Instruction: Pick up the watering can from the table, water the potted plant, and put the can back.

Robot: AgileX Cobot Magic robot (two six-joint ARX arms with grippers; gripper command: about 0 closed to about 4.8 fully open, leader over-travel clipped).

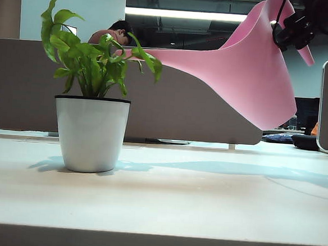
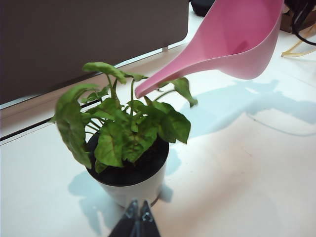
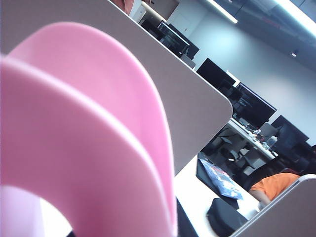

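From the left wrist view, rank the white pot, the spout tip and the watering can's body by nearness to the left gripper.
1. White pot: on the table, just ahead of the shut left gripper.
2. Spout tip: above the leaves, past the pot's far side.
3. Watering can body: farthest, raised and tilted; in the exterior view the right gripper holds it at the top.

The potted plant (image 1: 91, 118) stands on the bench (image 1: 203, 204) at left; the watering can (image 1: 252, 73) hangs tilted at upper right, spout over its leaves.
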